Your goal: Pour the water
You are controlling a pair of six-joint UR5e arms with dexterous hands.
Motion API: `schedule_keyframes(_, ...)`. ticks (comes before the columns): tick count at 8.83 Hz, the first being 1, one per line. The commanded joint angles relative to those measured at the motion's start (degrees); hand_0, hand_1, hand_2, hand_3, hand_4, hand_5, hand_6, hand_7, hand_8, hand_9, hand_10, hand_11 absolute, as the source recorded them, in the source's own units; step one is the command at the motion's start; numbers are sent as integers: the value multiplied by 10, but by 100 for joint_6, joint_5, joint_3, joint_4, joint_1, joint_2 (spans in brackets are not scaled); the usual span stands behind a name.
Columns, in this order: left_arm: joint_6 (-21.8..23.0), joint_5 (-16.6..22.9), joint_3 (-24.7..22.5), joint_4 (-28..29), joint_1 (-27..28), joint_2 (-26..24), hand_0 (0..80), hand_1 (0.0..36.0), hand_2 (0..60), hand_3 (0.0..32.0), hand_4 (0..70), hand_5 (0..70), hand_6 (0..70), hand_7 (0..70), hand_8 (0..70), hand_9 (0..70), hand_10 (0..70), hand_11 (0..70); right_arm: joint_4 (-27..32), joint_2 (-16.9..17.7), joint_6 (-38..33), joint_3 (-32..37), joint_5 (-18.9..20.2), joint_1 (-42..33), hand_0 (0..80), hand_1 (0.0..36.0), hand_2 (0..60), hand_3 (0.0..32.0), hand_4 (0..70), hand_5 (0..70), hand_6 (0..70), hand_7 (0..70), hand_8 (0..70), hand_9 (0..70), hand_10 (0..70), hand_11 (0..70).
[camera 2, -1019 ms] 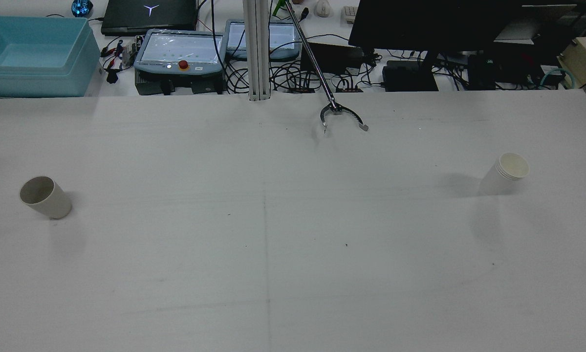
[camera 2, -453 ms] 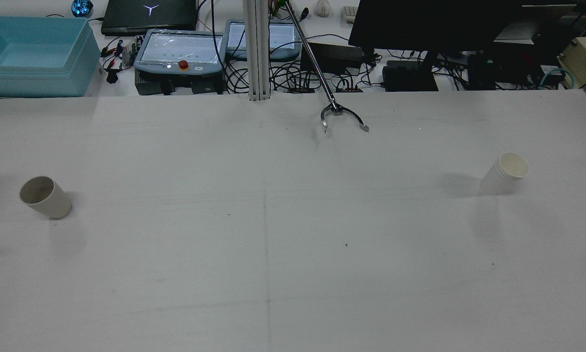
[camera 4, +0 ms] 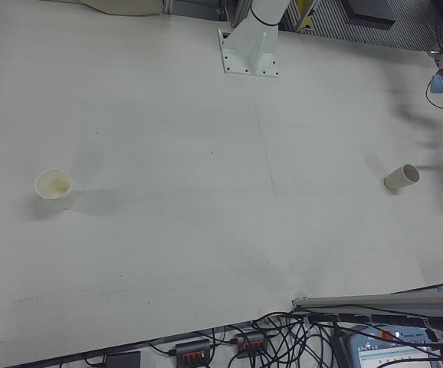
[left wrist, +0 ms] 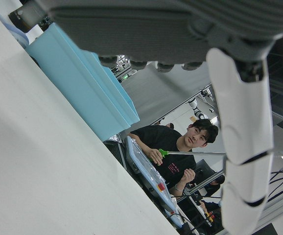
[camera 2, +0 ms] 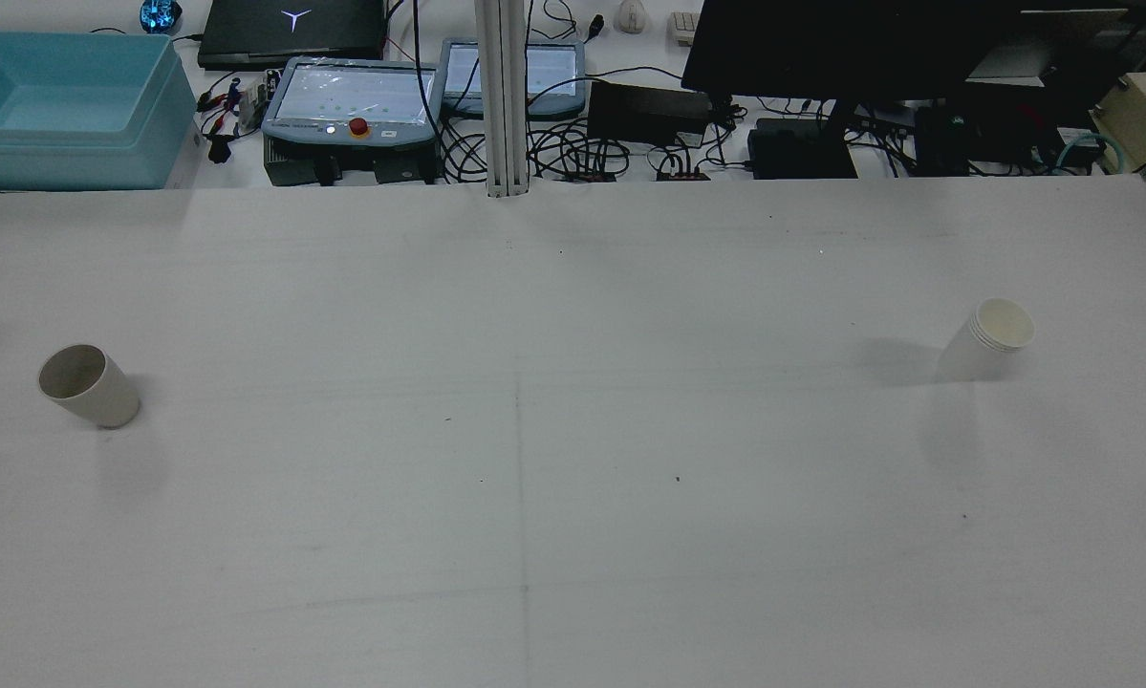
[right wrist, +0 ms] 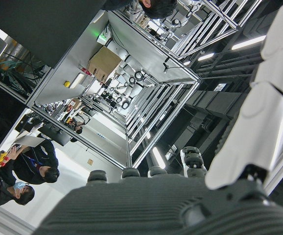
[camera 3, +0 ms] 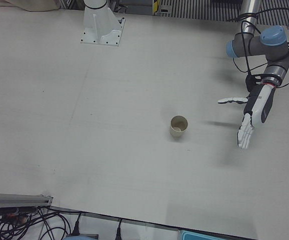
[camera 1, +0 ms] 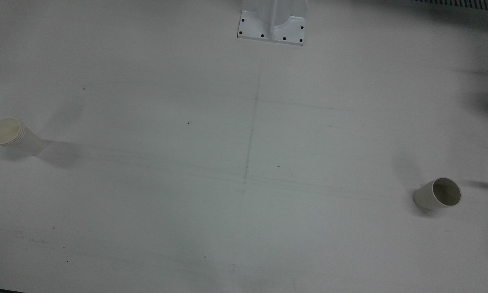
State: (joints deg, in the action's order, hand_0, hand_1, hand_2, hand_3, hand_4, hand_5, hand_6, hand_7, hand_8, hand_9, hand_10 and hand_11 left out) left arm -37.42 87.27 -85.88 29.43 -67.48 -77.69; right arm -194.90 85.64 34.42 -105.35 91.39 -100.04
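Note:
A single off-white cup [camera 2: 88, 385] stands on the white table [camera 2: 573, 535] on my left side; it also shows in the front view [camera 1: 437, 194], left-front view [camera 3: 179, 126] and right-front view [camera 4: 401, 177]. A stack of white paper cups [camera 2: 991, 339] stands far on my right side, also in the front view [camera 1: 9, 133] and right-front view [camera 4: 54, 186]. My left hand [camera 3: 252, 112] hangs open with fingers spread, above the table, apart from the single cup, on its outer side. My right hand [right wrist: 180, 205] shows only in its own view, fingers extended, holding nothing.
A blue bin [camera 2: 66, 110], teach pendants [camera 2: 353, 105], cables and a dark monitor [camera 2: 850, 38] lie beyond the table's far edge. A metal post [camera 2: 503, 96] stands at mid far edge. A white pedestal base [camera 1: 272, 24] sits on the table. A person [left wrist: 180, 147] sits behind.
The metal reacher tool that hung over the table's far edge has been pulled away and is gone from the rear view. The cups have not moved.

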Motion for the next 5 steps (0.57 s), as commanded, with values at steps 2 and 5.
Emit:
schedule_keyframes(2,-309,-298,729,721,400,-123,505,200,140,76,0,0,0,0,0,0,0,0,5,23,-14,68,-77,-7,471,135,85,72,22,0,0,0,0,0,0,0)
schedule_keyframes(5,-363,-316,1179,1029,824,-342,508,198,125,80,0,0,0,0,0,0,0,0,5,23,-6,76,-77,10,472,141,102,72,21,0,0,0,0,0,0,0)
